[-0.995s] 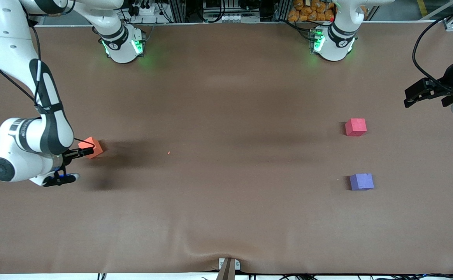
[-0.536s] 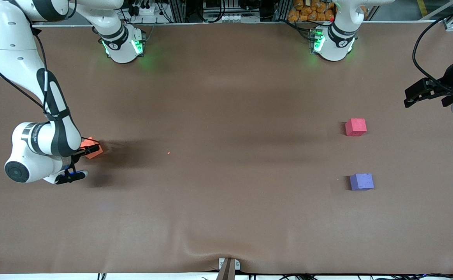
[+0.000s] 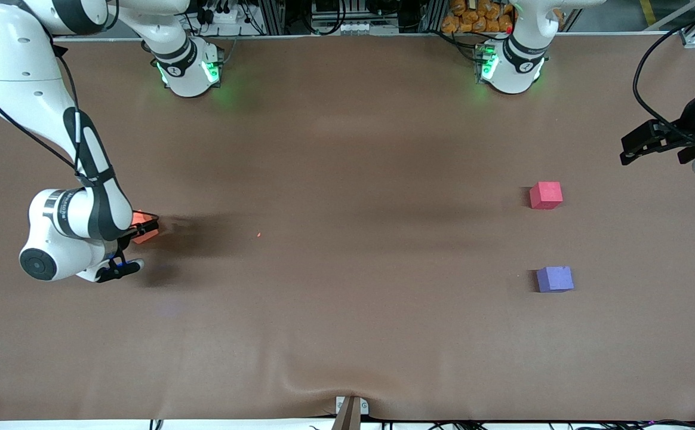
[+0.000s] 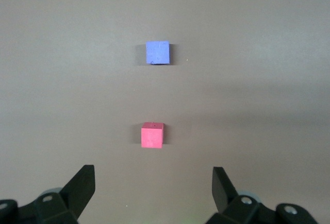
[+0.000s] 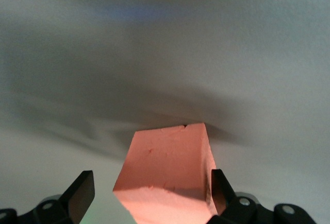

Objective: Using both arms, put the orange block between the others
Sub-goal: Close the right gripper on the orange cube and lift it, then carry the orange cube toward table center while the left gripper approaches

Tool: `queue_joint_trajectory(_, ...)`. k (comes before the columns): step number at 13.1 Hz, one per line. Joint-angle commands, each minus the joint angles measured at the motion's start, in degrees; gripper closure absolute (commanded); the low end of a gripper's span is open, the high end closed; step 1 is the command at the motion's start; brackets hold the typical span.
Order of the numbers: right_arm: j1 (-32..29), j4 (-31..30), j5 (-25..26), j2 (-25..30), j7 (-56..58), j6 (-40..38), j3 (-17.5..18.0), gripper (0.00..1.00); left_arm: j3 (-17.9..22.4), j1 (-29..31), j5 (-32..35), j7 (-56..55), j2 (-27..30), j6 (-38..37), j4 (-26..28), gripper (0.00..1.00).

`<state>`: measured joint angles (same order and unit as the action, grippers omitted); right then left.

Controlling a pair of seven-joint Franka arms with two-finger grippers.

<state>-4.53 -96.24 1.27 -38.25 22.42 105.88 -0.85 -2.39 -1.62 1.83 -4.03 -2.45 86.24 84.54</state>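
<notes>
The orange block (image 3: 142,236) lies on the brown table at the right arm's end. My right gripper (image 3: 135,245) is low over it and open. In the right wrist view the orange block (image 5: 167,172) fills the gap of the right gripper (image 5: 152,185), close to one finger and apart from the other. The pinkish-red cube (image 3: 546,195) and the purple-blue cube (image 3: 554,279) sit at the left arm's end, the purple-blue one nearer the front camera, with a gap between them. My left gripper (image 3: 624,151) waits open in the air beside them; the left gripper (image 4: 153,177) looks at the pinkish-red cube (image 4: 152,135) and the purple-blue cube (image 4: 157,53).
A tiny orange speck (image 3: 258,234) lies on the table cover near the orange block. The cover has a wrinkle (image 3: 300,382) by the front edge, next to a small bracket (image 3: 350,409). The two arm bases (image 3: 189,68) (image 3: 509,65) stand along the back edge.
The right arm has swung in toward the orange block, bringing its open fingers around it. The left arm and the two other cubes have not moved.
</notes>
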Motion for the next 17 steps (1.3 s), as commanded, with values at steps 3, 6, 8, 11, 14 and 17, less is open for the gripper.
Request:
queue_joint_trajectory(3,-0.6,-1.1,1.2,0.3,1.8,1.1,0.2,0.06,0.1,0.4,-1.1,1.4,-0.2,-0.1,-0.6,0.0)
queue_joint_trajectory(6,-0.7,-1.1,1.2,0.3,2.3,0.7,0.2,0.34,0.2,0.4,-1.1,1.4,-0.2,-0.1,-0.5,0.0)
queue_joint_trajectory(8,-1.2,-1.1,1.2,0.3,4.4,0.7,0.2,0.46,0.2,0.4,-1.1,1.4,-0.2,-0.1,-0.6,0.0)
queue_joint_trajectory(11,-1.2,-0.4,1.0,0.5,4.1,0.8,0.3,0.46,0.2,0.4,-1.1,1.4,-0.2,-0.1,-0.5,0.0)
queue_joint_trajectory(14,-0.7,4.2,0.2,1.2,3.2,0.7,0.3,0.46,0.2,2.0,-1.5,1.5,-0.3,-0.1,-0.4,0.0)
queue_joint_trajectory(17,-0.3,6.5,0.1,2.2,-2.0,0.7,2.1,0.48,0.1,2.0,-2.4,1.7,-0.3,-0.1,-0.5,0.0)
